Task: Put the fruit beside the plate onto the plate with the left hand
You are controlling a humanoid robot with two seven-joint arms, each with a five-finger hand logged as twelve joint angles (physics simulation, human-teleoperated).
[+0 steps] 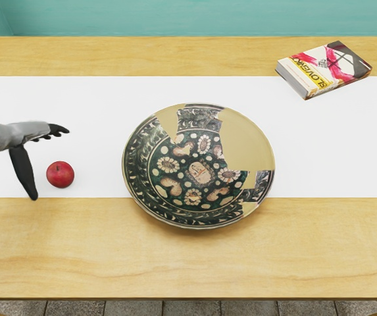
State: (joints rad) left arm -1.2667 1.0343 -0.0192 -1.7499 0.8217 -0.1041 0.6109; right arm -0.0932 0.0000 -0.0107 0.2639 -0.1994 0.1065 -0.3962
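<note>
The task is only just getting under way, and nothing of it is showing as done yet. The red fruit [60, 174], which looks like an apple, is sitting on the white runner [320, 145] at the plate's 9 o'clock, clear of the rim and not on the plate. The plate [249, 143], a wide patterned dish, is lying in the middle of the table [175, 253] and is carrying nothing.

The left hand [25, 146] is reaching in from the left edge and hovering just beside the fruit, at about the fruit's 10 o'clock. Its fingers [24, 172] are standing apart and gripping nothing: one long dark finger is pointing down toward 6 o'clock, close to the fruit's left side, while the others are pointing toward 3 o'clock above it. I cannot tell whether any finger is touching the fruit; a narrow gap seems to be showing.

By my judgement, what is left is nearly everything: closing the fingers around the fruit, lifting it, carrying it toward 3 o'clock over the rim, and setting it down on the plate.

A book [323, 69] is lying at the plate's 1 o'clock, well apart and out of the path.
</note>
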